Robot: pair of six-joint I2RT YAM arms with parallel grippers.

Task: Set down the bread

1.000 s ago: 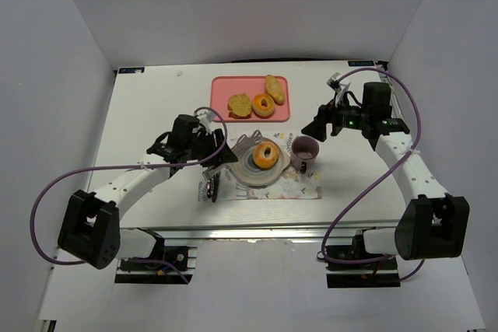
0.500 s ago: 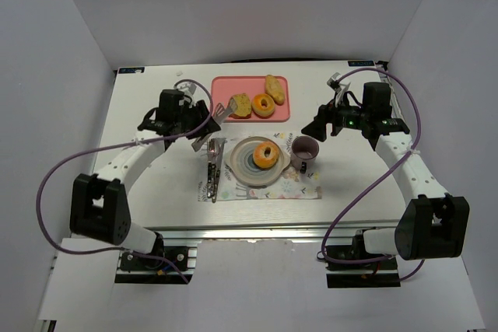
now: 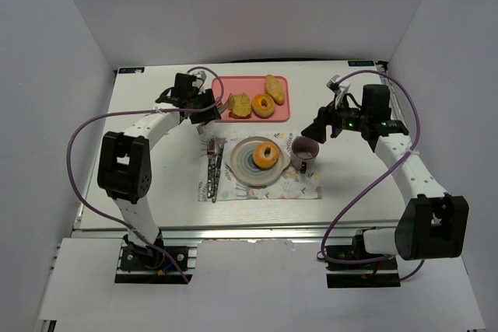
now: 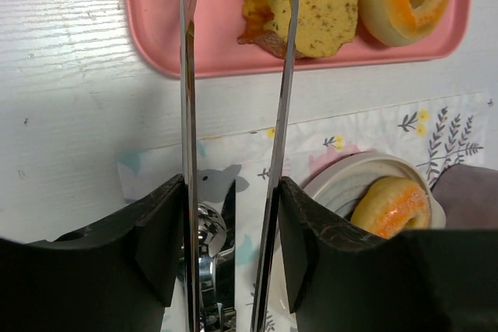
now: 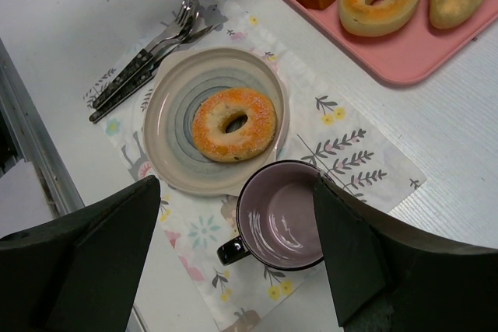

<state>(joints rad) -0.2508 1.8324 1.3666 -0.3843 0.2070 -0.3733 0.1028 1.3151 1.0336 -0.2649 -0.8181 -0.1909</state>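
A bread slice [image 3: 240,104] lies at the left end of the pink tray [image 3: 250,82], beside a bagel [image 3: 263,104] and a roll [image 3: 274,85]. My left gripper [image 3: 201,102] is half open around metal tongs [image 4: 187,99], whose two blades stand apart. In the left wrist view the right blade overlaps the bread slice [image 4: 323,1] and the left blade lies over bare tray [image 4: 156,29]. A second bagel [image 3: 266,155] lies on the plate [image 3: 243,170]. My right gripper [image 3: 323,126] hangs open and empty above the purple mug [image 5: 284,215].
A patterned placemat [image 3: 303,186] carries the plate, the mug [image 3: 304,149] and cutlery [image 3: 212,169] on its left edge. White walls close in the table on the left, back and right.
My left arm has swung from beside the plate back to the pink tray, carrying the tongs up to the bread slice. The right arm has not moved.
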